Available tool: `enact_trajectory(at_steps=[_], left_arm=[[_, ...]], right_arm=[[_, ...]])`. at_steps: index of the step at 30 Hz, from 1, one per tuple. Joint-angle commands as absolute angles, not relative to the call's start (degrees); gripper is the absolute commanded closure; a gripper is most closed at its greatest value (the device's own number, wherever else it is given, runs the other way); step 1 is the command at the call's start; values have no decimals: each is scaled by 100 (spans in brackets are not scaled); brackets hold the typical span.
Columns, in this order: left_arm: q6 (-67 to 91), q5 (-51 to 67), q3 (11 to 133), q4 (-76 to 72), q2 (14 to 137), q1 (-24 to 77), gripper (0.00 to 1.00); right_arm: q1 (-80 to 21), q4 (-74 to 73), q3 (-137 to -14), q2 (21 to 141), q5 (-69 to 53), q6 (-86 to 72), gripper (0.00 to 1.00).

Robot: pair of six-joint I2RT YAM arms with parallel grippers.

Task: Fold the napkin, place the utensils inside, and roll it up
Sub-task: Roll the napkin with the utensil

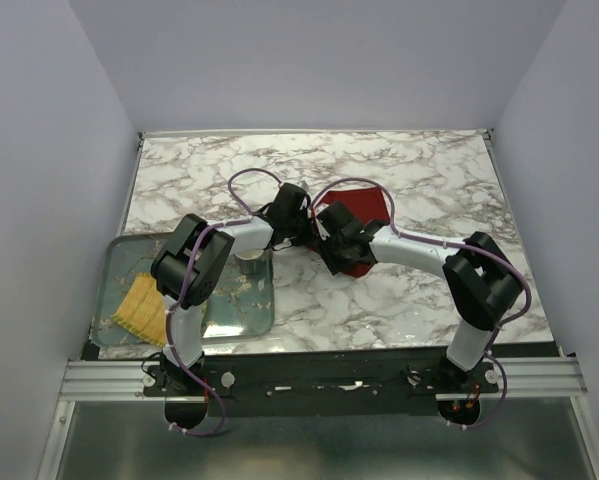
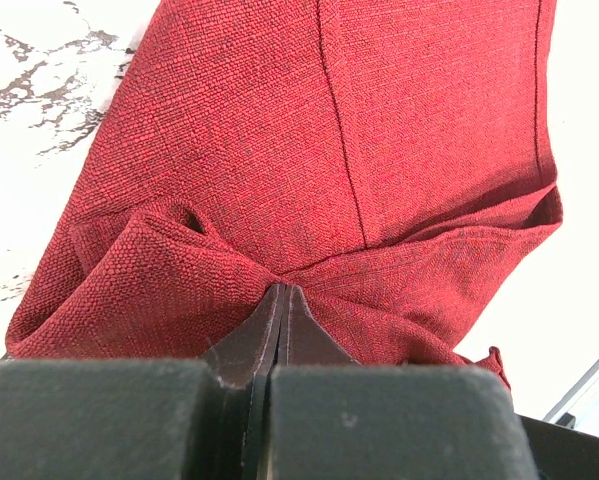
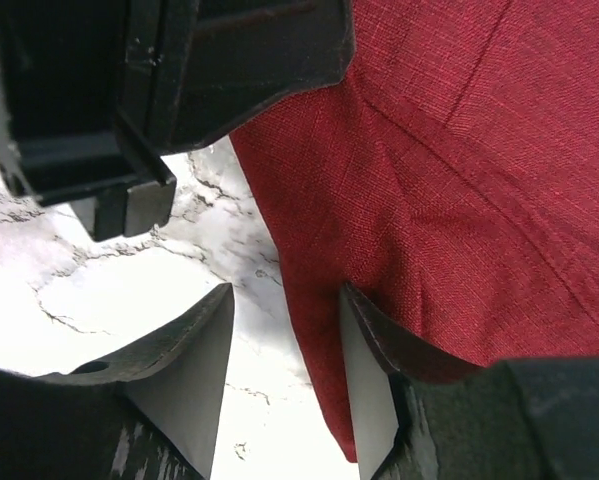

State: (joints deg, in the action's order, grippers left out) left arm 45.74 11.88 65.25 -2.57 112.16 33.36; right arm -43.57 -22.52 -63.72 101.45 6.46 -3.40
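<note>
The dark red napkin (image 1: 367, 205) lies rumpled on the marble table just right of centre. My left gripper (image 1: 299, 225) reaches in from the left. In the left wrist view its jaws are pressed together at a gathered fold of the napkin (image 2: 329, 150), with the left gripper (image 2: 282, 290) shut on the cloth. My right gripper (image 1: 331, 240) sits close beside it, at the cloth's near left edge. The right gripper (image 3: 284, 300) is open, and the napkin (image 3: 459, 180) edge hangs between its fingers against the right finger (image 3: 364, 360). The utensils are out of view.
A glass tray (image 1: 119, 262) at the near left holds a yellow woven mat (image 1: 144, 312). A small metal cup (image 1: 249, 264) stands at the tray's right edge. The left gripper's black body (image 3: 179, 80) looms just above my right fingers. White walls close in the table.
</note>
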Motion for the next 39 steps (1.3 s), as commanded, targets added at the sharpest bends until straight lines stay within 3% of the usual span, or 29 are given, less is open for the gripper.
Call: enact_trajectory(at_steps=[1,18,26,31,39], left_arm=[[4359,879,6337,563,11725,3296,100],[4377,949,6319,536,11751,3270,100],[4386,1054,6363,554,11760,3243,100],[4342,1090,6398,624,11725,3208,100],[4096,1099,6618,905,11584,3173,100]], right_arm=[[-4403,-2425,-6662,10002,1002,-290,44],[-4395,-2373,-6767,10608,1301,-70,35],[-4342,-2391,-6829,11030,1362,-263,35],[-4166,-2435,-6689,11013,1064,-570,45],[-3771,-2452,-6565,10978,159,-668,72]])
